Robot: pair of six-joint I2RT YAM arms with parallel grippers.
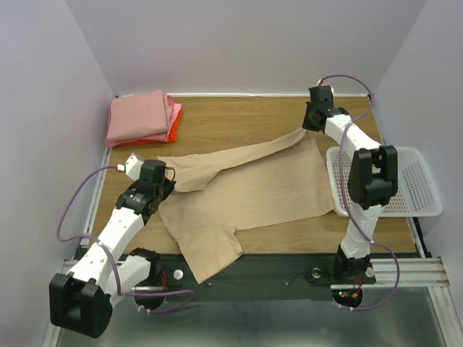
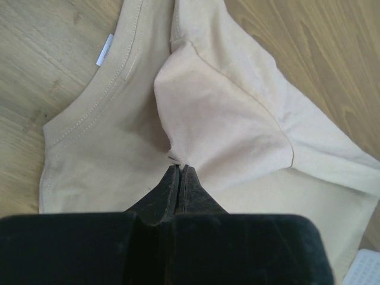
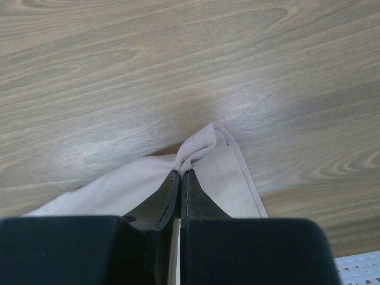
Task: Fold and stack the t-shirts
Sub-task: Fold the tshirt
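A tan t-shirt (image 1: 246, 191) lies spread on the wooden table, one part hanging over the near edge. My left gripper (image 1: 168, 181) is shut on a fold of the tan t-shirt (image 2: 214, 119) near the collar and sleeve, at the shirt's left side. My right gripper (image 1: 309, 126) is shut on the tan t-shirt's far right corner hem (image 3: 205, 148), held up above the table. A folded salmon-pink t-shirt (image 1: 137, 116) lies on a folded orange-red t-shirt (image 1: 173, 129) at the far left corner.
A white plastic mesh basket (image 1: 416, 184) stands at the right edge of the table, beside the right arm; its corner shows in the right wrist view (image 3: 359, 267). Grey walls close in the left, back and right.
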